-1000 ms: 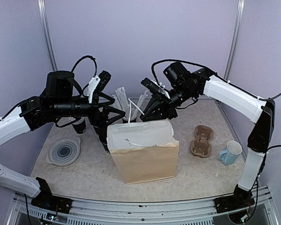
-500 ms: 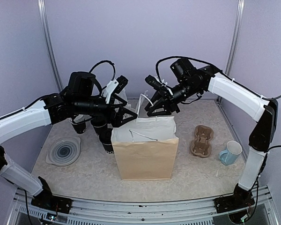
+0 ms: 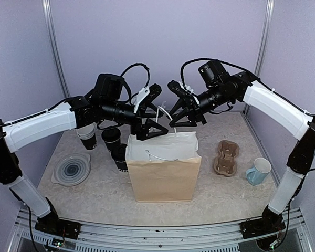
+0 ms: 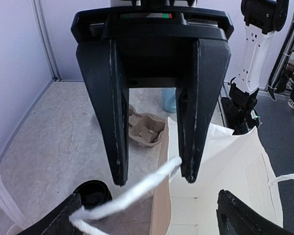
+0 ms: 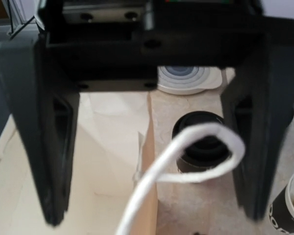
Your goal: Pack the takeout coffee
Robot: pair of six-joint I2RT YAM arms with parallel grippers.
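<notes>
Top view: the brown paper bag with white lining point(image 3: 163, 176) sits mid-frame, mouth open. The small black lidded takeout coffee cup point(image 3: 119, 157) is on the table just left of it, upright, long axis vertical, lid up.

Left wrist: left gripper point(image 4: 154, 178) spread wide, white cord handle point(image 4: 137, 188) running loose between its fingers.

Right wrist: right gripper point(image 5: 152, 213) parted too, gripping nothing.

No text, brand or number is legible anywhere. White marks on a black cup point(image 5: 282, 214) are too blurred to read.
</notes>
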